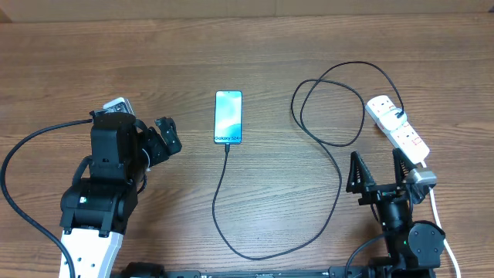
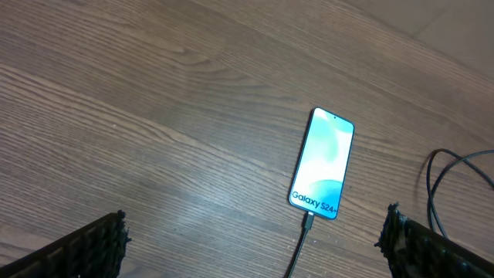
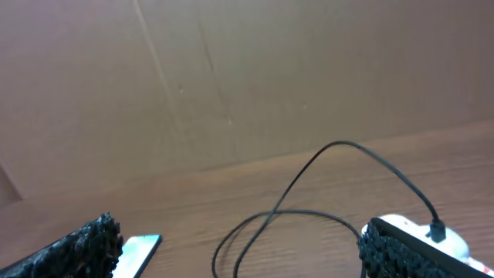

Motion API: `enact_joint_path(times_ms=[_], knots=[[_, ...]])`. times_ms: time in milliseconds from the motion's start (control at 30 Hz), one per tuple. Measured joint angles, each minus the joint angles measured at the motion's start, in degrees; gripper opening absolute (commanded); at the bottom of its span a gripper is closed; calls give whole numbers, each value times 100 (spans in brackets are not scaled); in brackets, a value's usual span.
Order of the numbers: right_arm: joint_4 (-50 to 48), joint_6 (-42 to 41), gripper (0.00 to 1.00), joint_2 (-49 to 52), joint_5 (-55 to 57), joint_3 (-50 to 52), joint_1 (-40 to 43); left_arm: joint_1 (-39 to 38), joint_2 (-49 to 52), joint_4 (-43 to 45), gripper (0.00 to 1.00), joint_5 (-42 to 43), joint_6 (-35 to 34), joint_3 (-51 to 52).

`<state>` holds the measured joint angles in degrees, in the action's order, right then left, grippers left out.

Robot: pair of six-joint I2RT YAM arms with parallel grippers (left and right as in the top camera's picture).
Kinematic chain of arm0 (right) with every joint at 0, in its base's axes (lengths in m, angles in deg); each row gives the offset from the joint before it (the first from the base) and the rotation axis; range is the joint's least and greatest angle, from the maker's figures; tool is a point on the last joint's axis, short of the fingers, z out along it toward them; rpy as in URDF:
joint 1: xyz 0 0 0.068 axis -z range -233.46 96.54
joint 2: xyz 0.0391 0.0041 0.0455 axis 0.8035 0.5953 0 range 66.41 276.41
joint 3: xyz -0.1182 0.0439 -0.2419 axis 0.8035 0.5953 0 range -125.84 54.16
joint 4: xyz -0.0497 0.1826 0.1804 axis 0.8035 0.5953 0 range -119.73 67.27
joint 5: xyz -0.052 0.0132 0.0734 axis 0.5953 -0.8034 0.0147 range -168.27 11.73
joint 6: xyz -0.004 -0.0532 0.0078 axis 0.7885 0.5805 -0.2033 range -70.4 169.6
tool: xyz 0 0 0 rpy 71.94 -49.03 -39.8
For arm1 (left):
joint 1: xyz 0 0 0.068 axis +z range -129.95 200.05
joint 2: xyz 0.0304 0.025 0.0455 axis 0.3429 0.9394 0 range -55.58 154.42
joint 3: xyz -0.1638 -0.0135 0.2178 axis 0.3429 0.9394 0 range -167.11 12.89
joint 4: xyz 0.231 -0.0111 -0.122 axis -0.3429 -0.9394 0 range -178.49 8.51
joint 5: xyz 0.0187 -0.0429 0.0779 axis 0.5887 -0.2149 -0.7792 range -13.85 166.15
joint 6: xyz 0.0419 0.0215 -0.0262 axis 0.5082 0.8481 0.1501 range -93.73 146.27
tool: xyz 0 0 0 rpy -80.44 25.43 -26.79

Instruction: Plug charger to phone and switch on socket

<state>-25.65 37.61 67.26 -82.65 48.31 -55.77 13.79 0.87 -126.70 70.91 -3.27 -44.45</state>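
The phone (image 1: 228, 117) lies flat and face up near the middle of the wooden surface (image 1: 77, 62), its screen lit light blue and its "Galaxy S24+" strip at the near end. The charger (image 1: 218, 185) has its small plug seated against the phone's near edge. From there the thin black cable runs toward the robot, sweeps right in a wide curve, climbs between the arms, forms a loop, and ends at a white plug in the socket (image 1: 397, 130).

The socket, a white power strip with small red switches, lies at an angle at the far right. Its thick white cord (image 1: 436, 205) trails past the right arm. The pictures are too small to tell how the switches are set.

The left end effector (image 2: 255, 220) sits left of the phone with its fingers spread wide, holding nothing. The right end effector (image 1: 377, 171) is just beside the socket's near end, also spread open and empty.
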Motion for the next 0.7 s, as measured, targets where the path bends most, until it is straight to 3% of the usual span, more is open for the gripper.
enact_joint_path(times_ms=[200, 700], knots=[[-540, 2, 100, 0, 144, 417, 2, 0, 0, 0, 100, 0, 0, 0], [109, 527, 100, -11, 245, 479, 2, 0, 0, 0, 100, 0, 0, 0]])
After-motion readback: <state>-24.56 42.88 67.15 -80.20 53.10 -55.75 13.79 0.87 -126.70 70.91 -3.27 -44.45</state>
